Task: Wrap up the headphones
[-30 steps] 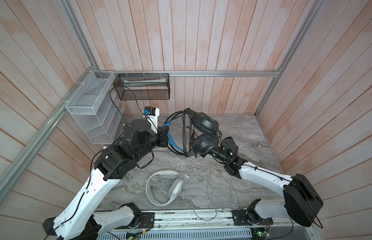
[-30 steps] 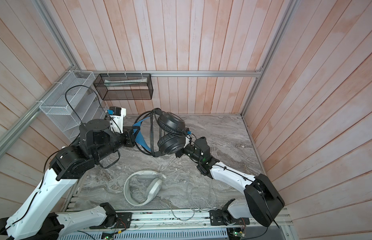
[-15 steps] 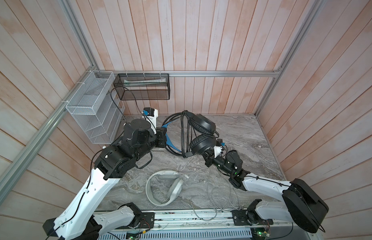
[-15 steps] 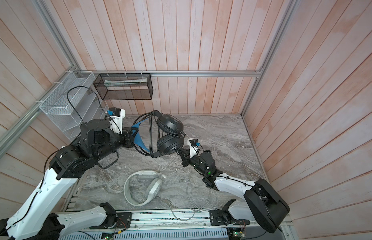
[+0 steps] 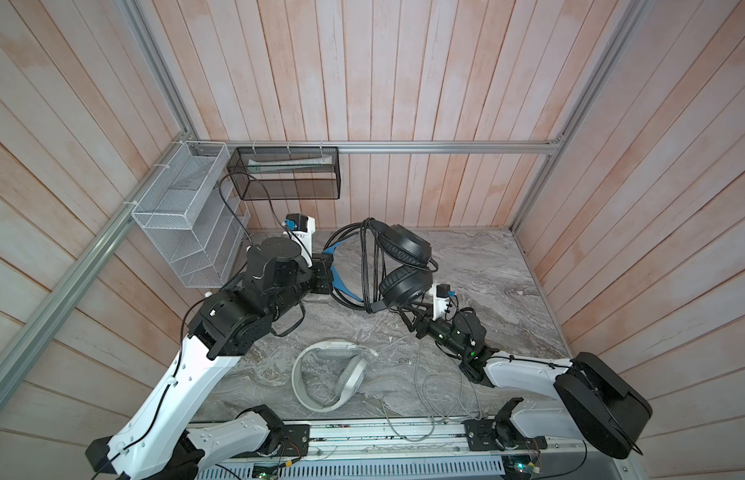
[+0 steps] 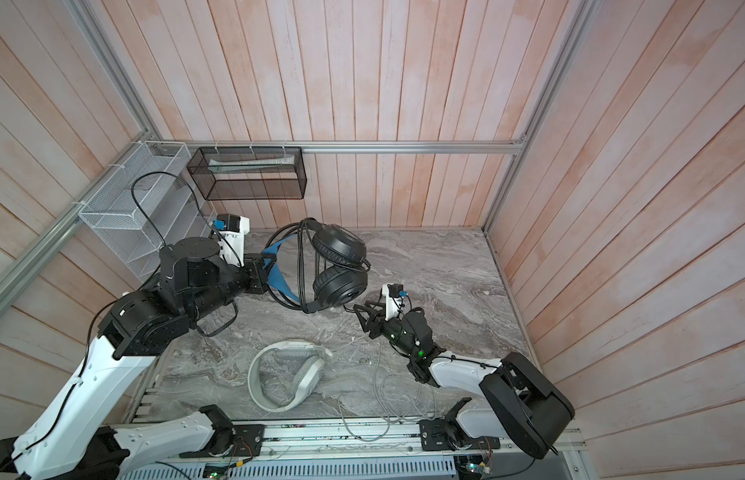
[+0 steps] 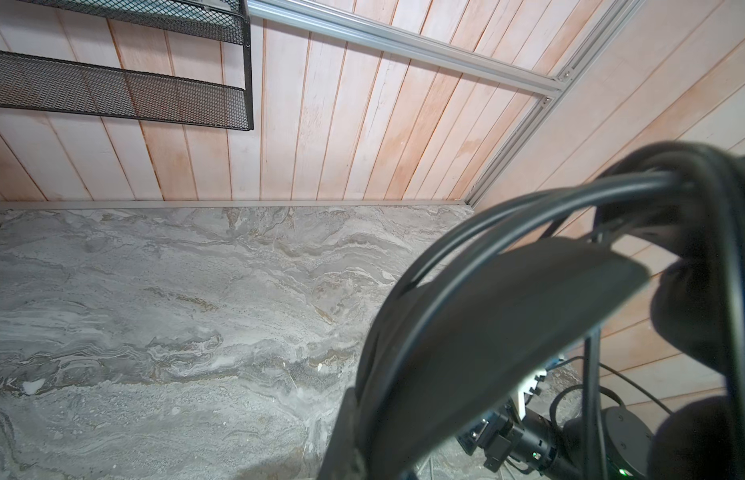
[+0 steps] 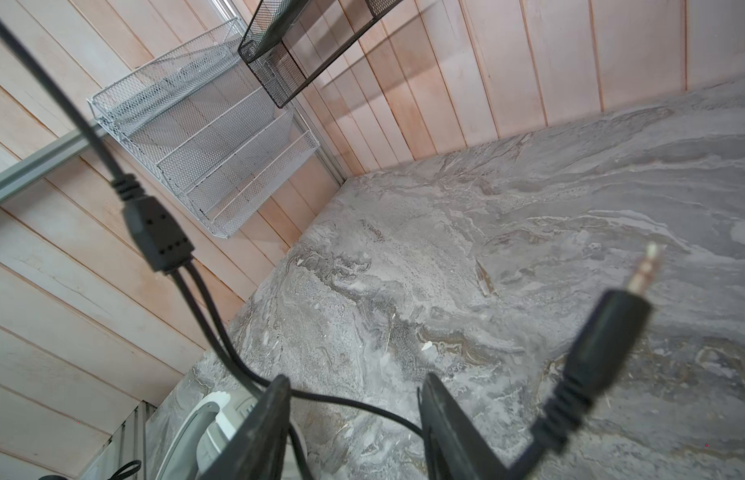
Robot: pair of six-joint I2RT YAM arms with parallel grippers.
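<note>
The black headphones hang above the marble table, their black cable looped several times round the headband. My left gripper is shut on the headband with its blue inner band; the black headband and cable fill the right side of the left wrist view. My right gripper stands open just below the lower ear cup. A loose stretch of black cable crosses between its fingers, with the plug and splitter dangling nearby. The white-grey headphones lie flat on the table.
A grey cable trails loosely from the white headset over the front rail. A white wire rack hangs on the left wall. A black mesh basket hangs on the back wall. Wooden walls close three sides.
My right gripper has opened and let go of the black cable, and drawn back and down from the lower ear cup. My left gripper still holds the black headset in place.
</note>
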